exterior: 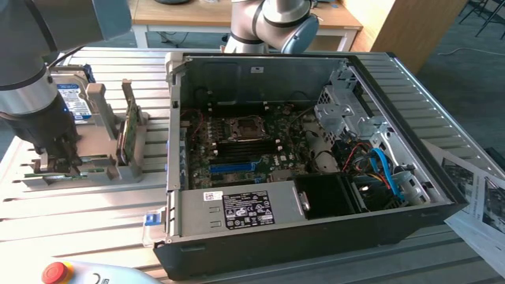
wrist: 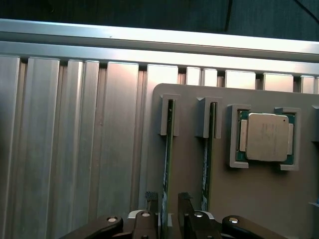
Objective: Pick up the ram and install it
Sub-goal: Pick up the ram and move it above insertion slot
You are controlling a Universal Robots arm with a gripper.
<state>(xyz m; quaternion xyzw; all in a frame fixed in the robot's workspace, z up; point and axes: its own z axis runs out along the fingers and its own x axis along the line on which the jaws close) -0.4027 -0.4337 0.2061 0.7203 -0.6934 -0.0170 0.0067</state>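
Pincer [wrist: 168, 198] apart, straddling the ram [wrist: 168, 149] upright in its grey holder [wrist: 259, 199]; not yet gripped or lifted, installing in the computer case [exterior: 261, 255] left.

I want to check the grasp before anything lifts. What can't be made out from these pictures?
- Wrist view: the ram stands edge-on between the open fingers, so its chips are hidden. The picture's edge cuts off the fingers, so contact is unclear.
- Exterior view: the arm partly hides the gripper, so what it straddles is unclear.
- Exterior view: the motherboard is too small to tell which slots are free.
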